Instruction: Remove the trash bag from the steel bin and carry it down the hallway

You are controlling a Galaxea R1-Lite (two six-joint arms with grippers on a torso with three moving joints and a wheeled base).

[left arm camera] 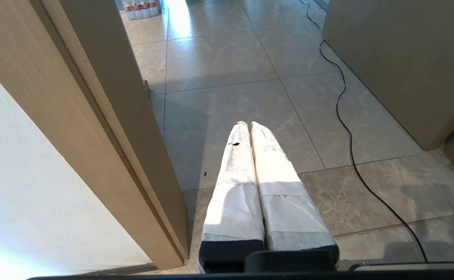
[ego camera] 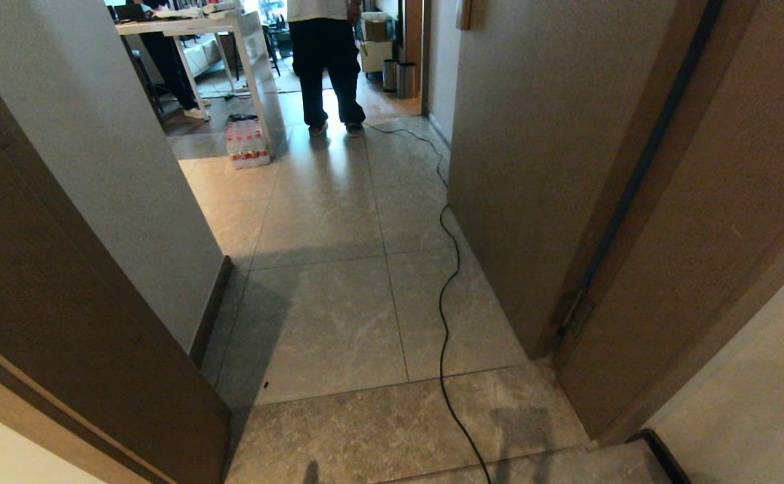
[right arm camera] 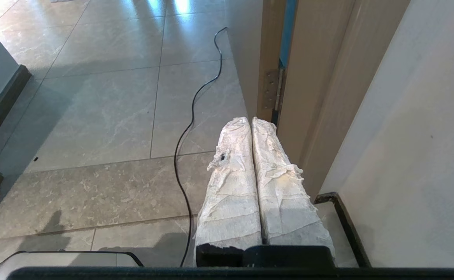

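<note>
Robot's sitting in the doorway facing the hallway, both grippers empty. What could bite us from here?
1. The black cable snakes along the hallway floor on the robot's line; the wheels could likely snag it.
2. A person stands at the far end, blocking the way toward two steel bins.
3. The gap between the door frames looks tight; the base could clip one. A pack of bottles narrows the left side further.

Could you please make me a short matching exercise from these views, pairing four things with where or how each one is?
Things:
1. black cable
2. pack of bottles
3. left gripper
4. person

Places or states:
A. standing at the hallway's far end
B. shut, holding nothing
C. snaking along the floor tiles
D. on the floor beside the white table

Pairs: 1-C, 2-D, 3-B, 4-A
</note>
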